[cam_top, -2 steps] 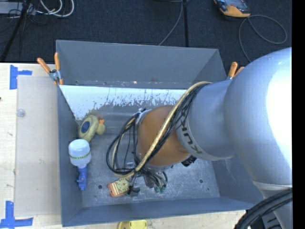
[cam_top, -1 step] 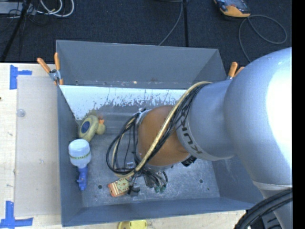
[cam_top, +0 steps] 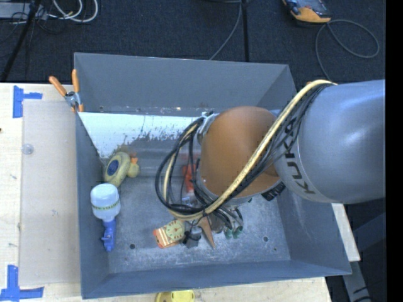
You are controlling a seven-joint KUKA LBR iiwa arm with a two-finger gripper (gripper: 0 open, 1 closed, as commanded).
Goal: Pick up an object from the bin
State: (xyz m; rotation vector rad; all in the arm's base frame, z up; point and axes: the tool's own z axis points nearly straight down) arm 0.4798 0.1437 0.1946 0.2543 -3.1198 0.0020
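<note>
Hanging low under its orange cover [cam_top: 236, 150], your gripper [cam_top: 200, 235] sits just beside a small orange-and-tan toy [cam_top: 169, 234], which lies on the floor of the bin [cam_top: 189, 87] on the side away from the arm. Whether the gripper is wide or narrow, you cannot tell. The toy looks light, stiff and probably smooth plastic, so close across its narrow middle, not its ends. A white-and-blue bottle [cam_top: 105, 205] lies well beyond it.

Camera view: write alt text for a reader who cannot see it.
A robot arm reaches from the right into a grey bin, its gripper down beside a small orange toy at the bottom of the view. A yellow-green toy and a white-and-blue bottle lie at the left.
</note>
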